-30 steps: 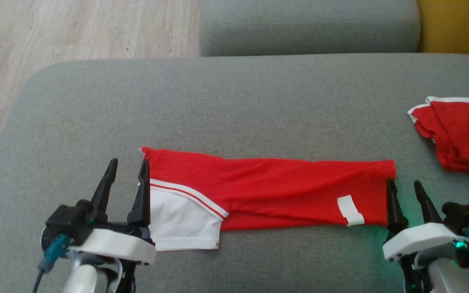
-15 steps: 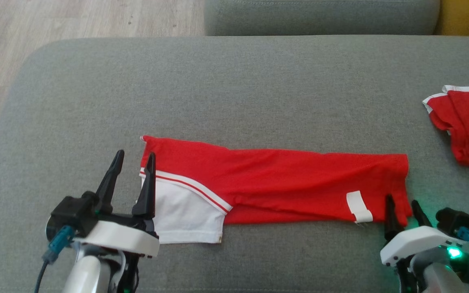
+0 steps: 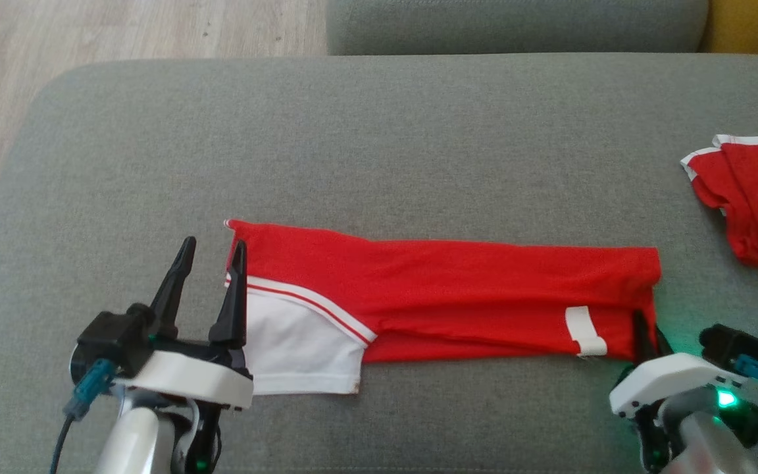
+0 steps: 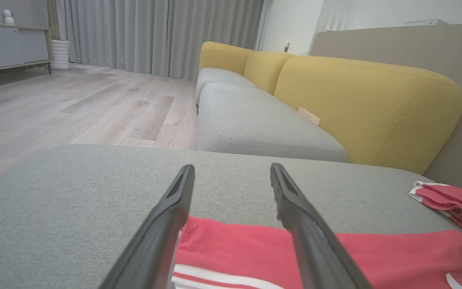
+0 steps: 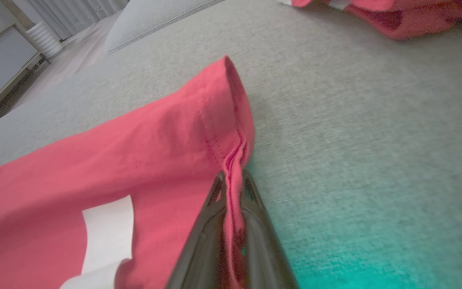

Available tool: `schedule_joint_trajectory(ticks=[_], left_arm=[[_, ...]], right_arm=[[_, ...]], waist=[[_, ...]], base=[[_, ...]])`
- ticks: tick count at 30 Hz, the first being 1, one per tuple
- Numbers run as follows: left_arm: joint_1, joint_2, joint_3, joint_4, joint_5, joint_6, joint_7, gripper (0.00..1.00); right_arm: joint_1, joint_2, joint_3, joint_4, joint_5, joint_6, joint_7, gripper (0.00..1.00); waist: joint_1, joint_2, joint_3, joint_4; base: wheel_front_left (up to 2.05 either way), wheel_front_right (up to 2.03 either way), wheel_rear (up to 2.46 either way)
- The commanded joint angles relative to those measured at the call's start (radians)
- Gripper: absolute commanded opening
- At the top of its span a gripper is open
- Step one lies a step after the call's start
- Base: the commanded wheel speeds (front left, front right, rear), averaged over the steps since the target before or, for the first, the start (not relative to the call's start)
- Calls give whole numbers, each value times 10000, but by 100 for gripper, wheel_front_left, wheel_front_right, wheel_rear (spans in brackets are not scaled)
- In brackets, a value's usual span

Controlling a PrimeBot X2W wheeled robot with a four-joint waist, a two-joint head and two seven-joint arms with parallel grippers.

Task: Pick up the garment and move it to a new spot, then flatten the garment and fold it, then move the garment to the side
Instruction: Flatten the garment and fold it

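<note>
right gripper [image 5: 233,178]: closed, pinches the bunched hem at the right end of the garment [image 3: 451,296], near its front corner, red cloth pressed between both dark fingers

left gripper [image 3: 214,245]: open, jaws spread wide, hovers at the garment's left end; straddles the cloth's left edge, inner finger over the red and white stripe, outer finger over bare cushion; contact with the cloth, cannot tell

garment: lies as a long flat band across the near half of the grey cushion [image 3: 353,131], left to right, red along most of its length, with a white panel [image 3: 293,355] at the front left corner bordered by a thin red stripe, and a small white tab [image 3: 584,329] just beside the pinched end

second red garment [image 3: 754,204], white trim: sits crumpled at the cushion's far right edge, well apart from the band

beyond the cushion: another grey seat [image 3: 517,26], yellow backrests [image 4: 355,100], pale wood floor [image 3: 122,39] to the left
</note>
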State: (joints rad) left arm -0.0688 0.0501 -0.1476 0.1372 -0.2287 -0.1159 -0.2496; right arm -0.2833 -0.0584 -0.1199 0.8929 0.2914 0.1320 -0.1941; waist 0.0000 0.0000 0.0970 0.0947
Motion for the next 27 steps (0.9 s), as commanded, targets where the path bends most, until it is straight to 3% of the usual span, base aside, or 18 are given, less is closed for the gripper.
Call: schedule_joint_trajectory(ticks=[1,8,16,20,27], left_arm=[[-405,5,391,-260,100,-45,-122,100],[-272,3,374,-195,-54,-54,-122,100],[-113,2,345,-168,-195,6,-122,100],[26,2,317,-164,-228,33,-122,100],[120,2,383,-183,-200,22,-122,100]], right_arm=[[-213,-348,-164,117,-118,-13,-104,0],[-434,-818,-1814,294,-1288,-13,-469,0],[-627,-152,-2191,-166,-1791,-13,-476,0],[-755,56,-1496,-669,-1352,-13,-248,0],[-608,78,1864,-1728,2004,-13,288,0]], waist=[[0,0,-73,-17],[0,0,-400,-39],[0,0,-772,4],[0,0,-1022,69],[0,0,-1247,356]], base=[[0,0,0],[0,0,0],[0,0,0],[0,0,0],[0,0,0]])
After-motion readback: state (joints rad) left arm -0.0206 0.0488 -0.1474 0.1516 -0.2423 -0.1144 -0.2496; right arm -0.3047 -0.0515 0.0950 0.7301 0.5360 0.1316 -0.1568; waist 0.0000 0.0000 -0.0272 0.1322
